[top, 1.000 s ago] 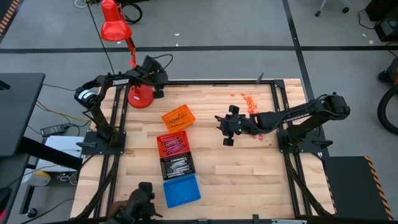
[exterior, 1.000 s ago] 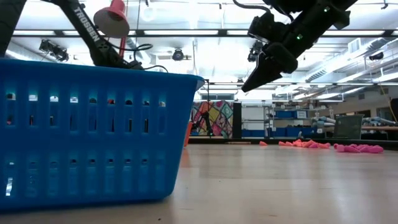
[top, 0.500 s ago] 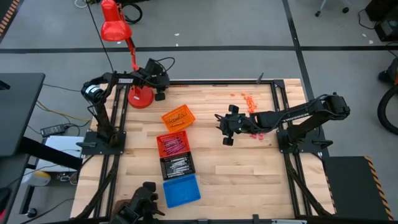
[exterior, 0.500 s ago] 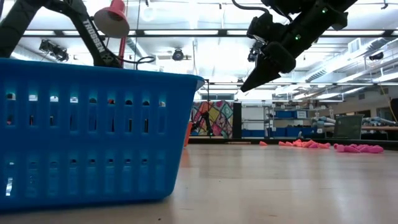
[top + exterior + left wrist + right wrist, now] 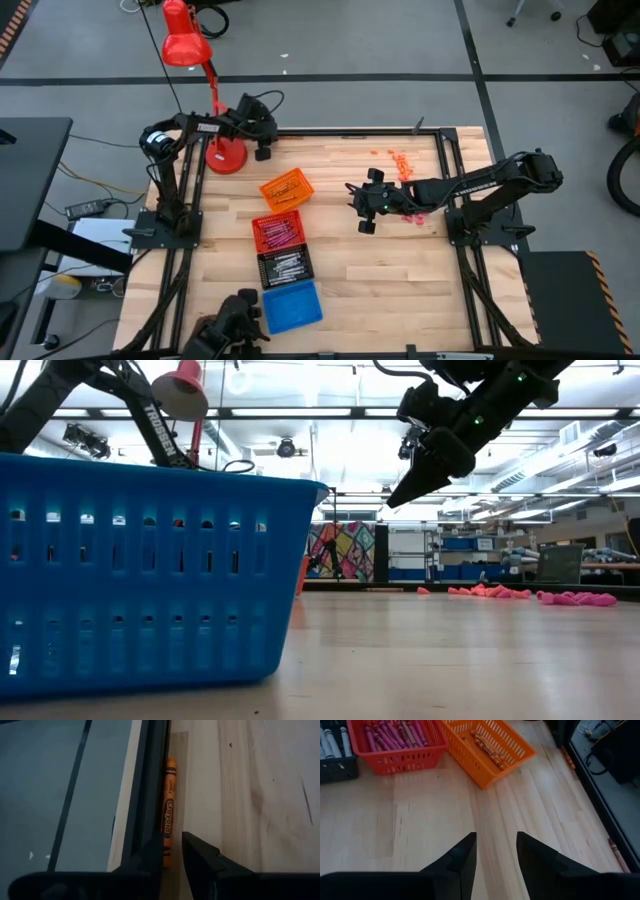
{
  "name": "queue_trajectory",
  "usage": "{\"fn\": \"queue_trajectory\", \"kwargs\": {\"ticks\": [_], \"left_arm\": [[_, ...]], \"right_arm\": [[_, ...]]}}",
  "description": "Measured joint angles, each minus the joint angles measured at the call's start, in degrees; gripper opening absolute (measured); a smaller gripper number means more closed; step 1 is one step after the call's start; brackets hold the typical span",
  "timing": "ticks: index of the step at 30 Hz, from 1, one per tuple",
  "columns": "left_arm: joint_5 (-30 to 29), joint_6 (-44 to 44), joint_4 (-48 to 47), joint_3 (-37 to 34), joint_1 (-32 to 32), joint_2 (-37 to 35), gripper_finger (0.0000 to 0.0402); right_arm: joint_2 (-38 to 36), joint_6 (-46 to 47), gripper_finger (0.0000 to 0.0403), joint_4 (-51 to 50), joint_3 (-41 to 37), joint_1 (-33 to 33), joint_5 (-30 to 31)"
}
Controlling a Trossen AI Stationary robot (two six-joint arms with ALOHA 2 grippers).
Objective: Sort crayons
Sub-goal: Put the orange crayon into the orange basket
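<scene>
Orange paper-wrapped crayon: lies lengthwise against the black metal frame rail at the far edge of the pale wooden table; its near end sits in the gap between my left fingers.
My left gripper: jaws parted a little, straddling that crayon end, not visibly clamped on it.
My right gripper: jaws apart, holding nothing, raised over bare table mid-way across.
Orange slotted tray: holds orange crayons.
Red slotted tray: holds maroon crayons.
Loose crayons: scattered near the far edge.
</scene>
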Motion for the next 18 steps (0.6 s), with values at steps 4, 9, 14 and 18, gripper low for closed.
{"fn": "queue_trajectory", "kwargs": {"ticks": [4,9,14,18], "left_arm": [[0.3,-0.67,-2.83,1.33,-0.02,0.07,0.008],[1.68,-0.74,-9.77,3.06,-0.07,0.15,0.008],[1.81,-0.43,-13.48,3.46,-1.02,-1.71,0.008],[2.2,1.85,-15.03,3.59,-2.16,-4.4,0.008]], "right_arm": [[0.0,-0.11,0.0143,0.0,0.0,0.0,0.02],[0.0,-0.31,0.0143,-0.02,0.0,-0.03,0.02],[0.0,-0.14,0.0143,-0.03,0.0,-0.02,0.02],[0.0,-0.13,0.0143,-0.02,0.0,-0.02,0.02]]}}
